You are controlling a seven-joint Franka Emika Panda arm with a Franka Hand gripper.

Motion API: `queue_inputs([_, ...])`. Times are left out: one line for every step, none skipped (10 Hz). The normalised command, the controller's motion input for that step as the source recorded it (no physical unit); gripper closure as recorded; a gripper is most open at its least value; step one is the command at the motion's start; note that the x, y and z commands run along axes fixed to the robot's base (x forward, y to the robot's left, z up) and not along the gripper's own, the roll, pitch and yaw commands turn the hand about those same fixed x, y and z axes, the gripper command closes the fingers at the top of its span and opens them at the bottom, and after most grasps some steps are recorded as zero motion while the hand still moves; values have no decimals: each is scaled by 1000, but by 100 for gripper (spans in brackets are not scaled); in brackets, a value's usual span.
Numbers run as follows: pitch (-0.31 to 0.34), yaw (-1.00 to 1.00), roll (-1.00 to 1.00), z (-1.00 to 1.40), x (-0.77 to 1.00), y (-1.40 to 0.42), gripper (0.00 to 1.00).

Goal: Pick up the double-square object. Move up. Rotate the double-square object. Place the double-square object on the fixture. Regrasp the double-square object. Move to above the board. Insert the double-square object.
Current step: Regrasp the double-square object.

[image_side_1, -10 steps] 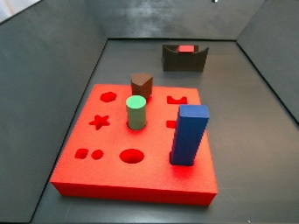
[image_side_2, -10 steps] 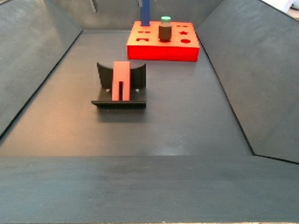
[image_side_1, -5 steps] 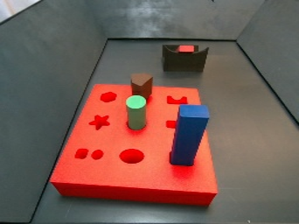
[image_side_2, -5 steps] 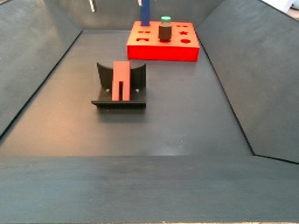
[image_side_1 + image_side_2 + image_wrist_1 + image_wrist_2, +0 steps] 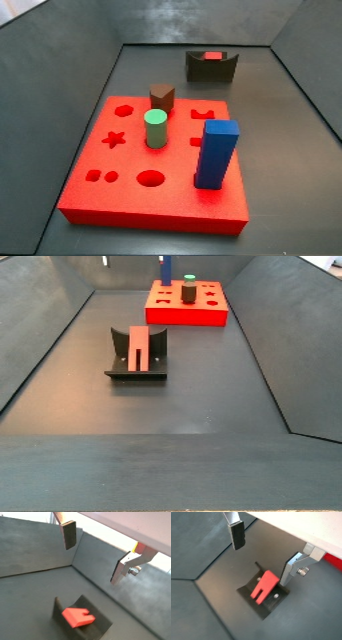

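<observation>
The gripper is seen only in both wrist views, held well above the floor with its silver fingers spread wide and nothing between them. The double-square object is seated in the notch of the fixture, below the gripper. In a side view, the board is shown in the foreground, with a blue square block, a green cylinder and a brown pentagonal peg standing in it.
</observation>
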Motion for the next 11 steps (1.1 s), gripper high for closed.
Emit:
queue_inputs([17, 31, 1000, -9, 40, -25, 0])
queue_inputs([40, 38, 1000, -10, 57, -27, 0])
queue_inputs([55, 42, 1000, -8, 64, -28, 0])
queue_inputs([94, 60, 1000, -11, 79, -35, 0])
queue_inputs([122, 74, 902, -16, 89, -36, 0])
queue_inputs([129, 90, 710, -17, 93, -38, 0])
queue_inputs([126, 107, 517, -15, 93, -41, 0])
queue_inputs([115, 128, 303, -10, 86, -30, 0])
queue_inputs([96, 145, 202, -8, 79, -26, 0])
queue_inputs([102, 47, 165, -1000, 31, 76, 0])
queue_inputs([81, 48, 150, -1000, 29, 77, 0])
